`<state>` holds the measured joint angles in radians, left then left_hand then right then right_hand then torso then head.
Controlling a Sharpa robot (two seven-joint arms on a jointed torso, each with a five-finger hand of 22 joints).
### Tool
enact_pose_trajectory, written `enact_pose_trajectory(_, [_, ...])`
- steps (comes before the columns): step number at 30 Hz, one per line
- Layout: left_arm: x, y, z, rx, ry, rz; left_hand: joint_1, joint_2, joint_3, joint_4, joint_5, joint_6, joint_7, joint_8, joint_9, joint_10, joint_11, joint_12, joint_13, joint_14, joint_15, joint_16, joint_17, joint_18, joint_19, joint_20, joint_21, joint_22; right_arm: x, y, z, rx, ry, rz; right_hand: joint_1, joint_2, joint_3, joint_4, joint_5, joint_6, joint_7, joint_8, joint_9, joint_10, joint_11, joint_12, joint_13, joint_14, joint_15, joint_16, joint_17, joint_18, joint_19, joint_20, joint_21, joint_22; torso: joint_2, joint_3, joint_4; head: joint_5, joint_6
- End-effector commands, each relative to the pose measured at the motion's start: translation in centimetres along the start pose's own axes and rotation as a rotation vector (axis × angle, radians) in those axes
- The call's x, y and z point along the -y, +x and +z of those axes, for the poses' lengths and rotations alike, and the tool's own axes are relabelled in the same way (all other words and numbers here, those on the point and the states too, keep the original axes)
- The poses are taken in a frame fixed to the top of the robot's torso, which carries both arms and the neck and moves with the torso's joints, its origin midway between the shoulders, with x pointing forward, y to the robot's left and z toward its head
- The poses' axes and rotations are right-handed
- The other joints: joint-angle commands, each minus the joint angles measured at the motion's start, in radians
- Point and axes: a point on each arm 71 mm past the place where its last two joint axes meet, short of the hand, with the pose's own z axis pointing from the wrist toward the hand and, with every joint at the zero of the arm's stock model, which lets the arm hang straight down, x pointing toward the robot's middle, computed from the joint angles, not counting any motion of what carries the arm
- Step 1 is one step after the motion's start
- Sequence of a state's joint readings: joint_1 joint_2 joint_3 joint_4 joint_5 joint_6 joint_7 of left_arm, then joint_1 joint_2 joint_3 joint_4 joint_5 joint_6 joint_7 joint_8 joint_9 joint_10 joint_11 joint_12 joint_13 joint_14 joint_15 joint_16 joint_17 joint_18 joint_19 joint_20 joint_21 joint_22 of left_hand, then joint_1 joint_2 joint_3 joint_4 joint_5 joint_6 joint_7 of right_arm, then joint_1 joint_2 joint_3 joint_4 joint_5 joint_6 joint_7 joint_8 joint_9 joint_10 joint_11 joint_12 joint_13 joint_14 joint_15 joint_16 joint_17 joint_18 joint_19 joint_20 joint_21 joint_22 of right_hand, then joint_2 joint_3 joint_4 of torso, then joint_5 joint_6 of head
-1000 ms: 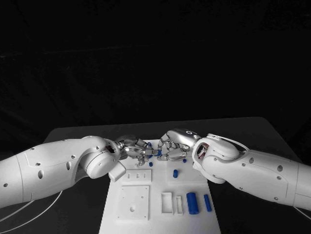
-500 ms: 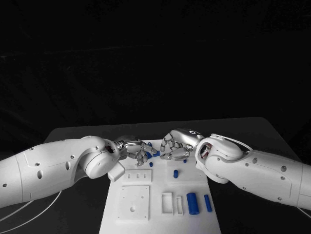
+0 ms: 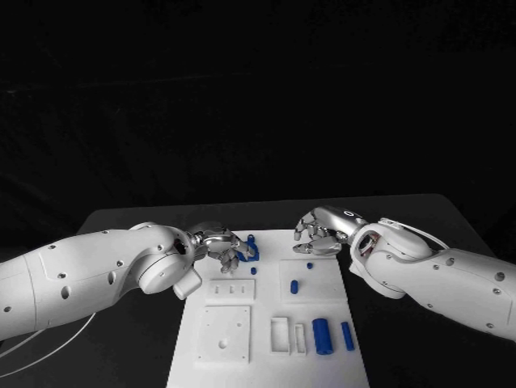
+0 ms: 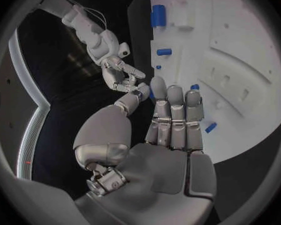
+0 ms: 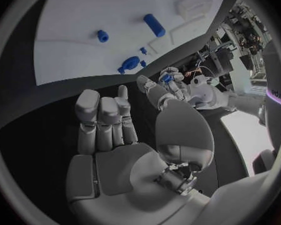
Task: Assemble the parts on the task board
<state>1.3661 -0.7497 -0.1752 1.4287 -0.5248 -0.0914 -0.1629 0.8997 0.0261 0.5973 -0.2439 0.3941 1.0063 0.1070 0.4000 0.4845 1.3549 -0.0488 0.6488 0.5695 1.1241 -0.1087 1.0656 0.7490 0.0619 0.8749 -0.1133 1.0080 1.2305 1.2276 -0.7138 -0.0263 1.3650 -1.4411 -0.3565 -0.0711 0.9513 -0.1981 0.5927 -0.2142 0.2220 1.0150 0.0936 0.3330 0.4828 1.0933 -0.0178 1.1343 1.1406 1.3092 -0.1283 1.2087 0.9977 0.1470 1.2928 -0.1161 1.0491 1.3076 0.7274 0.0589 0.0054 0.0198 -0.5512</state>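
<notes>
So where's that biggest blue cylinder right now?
In the head view, the biggest blue cylinder lies near the task board's near right corner, between a white block and a thinner blue part.

The head view looks steeply down from above and behind both arms onto the black table point(image 3: 118, 222), taking in the whole white task board point(image 3: 270, 339). Each wrist view sits close behind its own palm: the left hand point(image 4: 168, 135) faces across the board's far end, the right hand point(image 5: 115, 135) likewise. Both wrist views share the board and show the opposite hand.
</notes>
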Motion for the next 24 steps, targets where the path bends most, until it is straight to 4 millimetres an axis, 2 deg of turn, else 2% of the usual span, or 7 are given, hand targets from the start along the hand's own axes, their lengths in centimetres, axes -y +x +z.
enact_pose_trajectory(1, [-0.2, -0.2, -0.1, 0.033, -0.009, 0.149, -0.004, -0.013, 0.002, -0.010, 0.000, 0.089, -0.053, 0.008, 0.010, 0.016, -0.004, 0.011, 0.003, 0.014, -0.003, 0.011, 0.004, 0.004, 0.012, -0.092, 0.010, -0.003, 0.9, -0.8, -0.1, 0.079, 0.016, 0.105, 0.000, -0.016, 0.005, 0.013, 0.013, -0.026, 0.009, -0.014, 0.000, -0.022, 0.007, -0.028, -0.016, -0.021, 0.008, -0.029, -0.012, 0.115, -0.028, 0.008, -0.029, -0.002, -0.001, 0.0001, 0.0002, 0.006, -0.004])
enact_pose_trajectory(5, [-0.7, -0.2, -0.3, 0.042, -0.043, 0.224, -0.001, -0.018, 0.007, -0.004, -0.017, 0.103, -0.060, 0.016, 0.023, 0.042, -0.011, 0.017, 0.004, 0.034, -0.005, 0.022, 0.006, 0.006, 0.023, -0.096, 0.020, -0.006, 1.9, -1.4, 0.0, 0.108, 0.045, 0.177, -0.001, -0.017, 0.013, 0.014, 0.033, -0.075, 0.026, -0.036, -0.002, -0.074, 0.029, -0.112, -0.077, -0.088, 0.037, -0.134, -0.060, 0.103, -0.116, 0.050, -0.125, -0.044, -0.002, 0.0002, -0.0007, 0.010, -0.006])
enact_pose_trajectory(7, [-1.1, -0.1, -0.5, 0.044, -0.059, 0.247, 0.000, -0.019, 0.008, 0.000, -0.032, 0.106, -0.063, 0.018, 0.029, 0.051, -0.014, 0.018, 0.005, 0.042, -0.007, 0.026, 0.007, 0.008, 0.027, -0.097, 0.025, -0.007, 2.3, -1.5, 0.0, 0.114, 0.060, 0.206, 0.001, -0.014, 0.007, 0.008, 0.035, -0.081, 0.035, -0.036, 0.004, -0.085, 0.036, -0.149, -0.116, -0.105, 0.040, -0.181, -0.083, 0.098, -0.143, 0.072, -0.171, -0.068, -0.002, 0.0007, -0.0006, 0.012, -0.006])
enact_pose_trajectory(9, [-1.5, -0.1, -0.6, 0.047, -0.079, 0.262, 0.000, -0.029, 0.007, 0.003, -0.030, 0.122, -0.070, 0.027, 0.040, 0.067, -0.021, 0.026, 0.008, 0.053, -0.009, 0.037, 0.013, 0.009, 0.032, -0.099, 0.033, -0.008, 2.6, -1.6, 0.0, 0.120, 0.073, 0.225, 0.000, -0.008, 0.004, 0.001, 0.039, -0.094, 0.047, -0.039, 0.008, -0.114, 0.049, -0.197, -0.163, -0.142, 0.053, -0.240, -0.110, 0.097, -0.188, 0.095, -0.230, -0.095, -0.001, 0.0009, 0.0005, 0.014, -0.007])
enact_pose_trajectory(13, [-2.0, -0.3, -1.0, 0.073, -0.101, 0.290, 0.003, -0.039, 0.006, 0.003, -0.026, 0.141, -0.078, 0.037, 0.058, 0.084, -0.029, 0.042, 0.016, 0.066, -0.014, 0.054, 0.024, 0.013, 0.041, -0.103, 0.049, -0.007, 3.0, -1.9, 0.0, 0.141, 0.084, 0.247, 0.003, -0.005, -0.006, -0.010, 0.044, -0.105, 0.057, -0.039, 0.016, -0.136, 0.061, -0.254, -0.248, -0.181, 0.072, -0.305, -0.140, 0.095, -0.237, 0.132, -0.296, -0.122, 0.000, 0.0012, 0.0025, 0.017, -0.012])
enact_pose_trajectory(18, [-3.0, -0.4, -1.4, 0.113, -0.140, 0.317, 0.003, -0.046, 0.007, 0.002, 0.008, 0.155, -0.085, 0.042, 0.081, 0.090, -0.035, 0.070, 0.032, 0.073, -0.020, 0.076, 0.040, 0.016, 0.045, -0.108, 0.071, -0.007, 3.4, -2.2, 0.1, 0.155, 0.091, 0.253, 0.007, -0.003, -0.013, -0.013, 0.056, -0.111, 0.061, -0.040, 0.020, -0.146, 0.065, -0.260, -0.284, -0.193, 0.079, -0.322, -0.146, 0.101, -0.249, 0.148, -0.314, -0.125, 0.000, 0.0008, 0.0035, 0.023, -0.018])
enact_pose_trajectory(24, [-3.6, -0.6, -1.9, 0.178, -0.172, 0.354, 0.001, -0.047, 0.006, 0.002, 0.016, 0.163, -0.089, 0.043, 0.095, 0.090, -0.039, 0.090, 0.044, 0.078, -0.024, 0.091, 0.049, 0.018, 0.047, -0.112, 0.086, -0.006, 3.8, -2.7, 0.0, 0.185, 0.104, 0.252, 0.008, 0.000, -0.017, -0.015, 0.084, -0.110, 0.062, -0.039, 0.024, -0.160, 0.068, -0.259, -0.319, -0.205, 0.086, -0.339, -0.153, 0.108, -0.261, 0.166, -0.336, -0.129, 0.000, 0.0011, 0.0044, 0.033, -0.033])
